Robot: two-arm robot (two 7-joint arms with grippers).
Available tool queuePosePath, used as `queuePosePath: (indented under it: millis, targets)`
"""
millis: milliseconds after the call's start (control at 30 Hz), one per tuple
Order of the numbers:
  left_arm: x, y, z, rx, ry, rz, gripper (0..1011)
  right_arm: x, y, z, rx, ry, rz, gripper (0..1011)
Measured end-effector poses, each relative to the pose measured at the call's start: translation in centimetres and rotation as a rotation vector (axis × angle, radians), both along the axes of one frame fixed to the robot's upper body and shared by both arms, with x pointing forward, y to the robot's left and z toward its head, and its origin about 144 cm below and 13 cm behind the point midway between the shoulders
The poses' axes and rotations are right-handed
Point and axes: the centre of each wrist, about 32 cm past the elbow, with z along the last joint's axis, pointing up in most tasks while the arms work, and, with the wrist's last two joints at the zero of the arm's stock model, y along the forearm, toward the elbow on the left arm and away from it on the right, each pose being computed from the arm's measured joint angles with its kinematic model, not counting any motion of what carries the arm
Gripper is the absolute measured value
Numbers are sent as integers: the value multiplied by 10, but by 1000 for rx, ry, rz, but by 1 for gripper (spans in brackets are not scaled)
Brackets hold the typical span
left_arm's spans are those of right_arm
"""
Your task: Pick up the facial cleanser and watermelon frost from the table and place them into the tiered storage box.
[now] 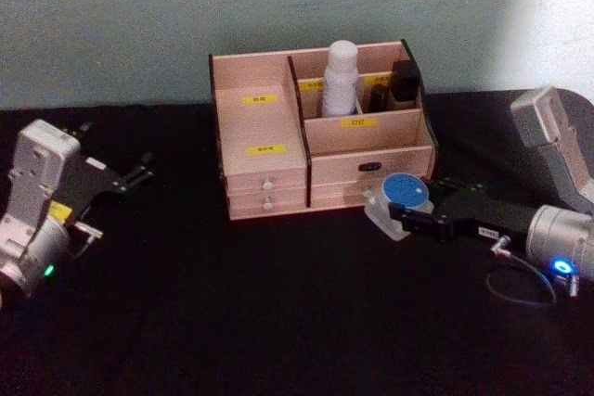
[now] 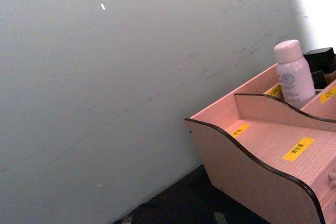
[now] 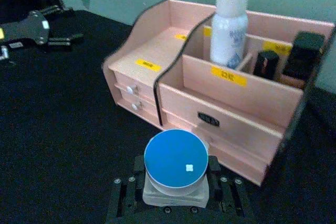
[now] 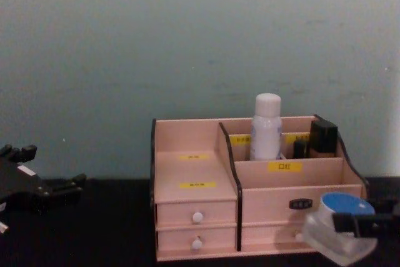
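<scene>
A clear jar with a blue lid [image 1: 406, 194] [image 3: 176, 163] [image 4: 344, 217] is held low and slightly tilted just in front of the tiered storage box's right drawers. My right gripper [image 1: 410, 212] [image 3: 176, 196] [image 4: 351, 222] is shut on its sides. The tiered storage box [image 1: 264, 122] [image 2: 252, 166] [image 3: 231, 98] [image 4: 269, 198] stands at the back centre of the black table. A white bottle [image 1: 341, 76] [image 2: 293, 74] [image 3: 229, 24] [image 4: 267, 126] stands upright in a rear compartment. No label shows which item is the facial cleanser and which the watermelon frost. My left gripper [image 1: 139, 172] [image 3: 62, 24] [image 4: 47, 170] hangs open at the far left.
Dark containers [image 1: 404, 81] [image 3: 304, 51] [image 4: 323, 137] fill the box's back right compartments. The wide left tier [image 1: 260, 99] and the front right tier [image 1: 367, 136] hold nothing. A grey-green wall rises close behind the box. Black tabletop [image 1: 232, 303] stretches in front.
</scene>
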Motion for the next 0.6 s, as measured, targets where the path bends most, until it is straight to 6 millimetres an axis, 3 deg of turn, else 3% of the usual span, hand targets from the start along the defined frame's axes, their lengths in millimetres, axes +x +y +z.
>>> queuePosePath:
  millis: [600]
  targets:
    - [0,0,0,0,0,0,1001,30,28,21,20,-78,69,708]
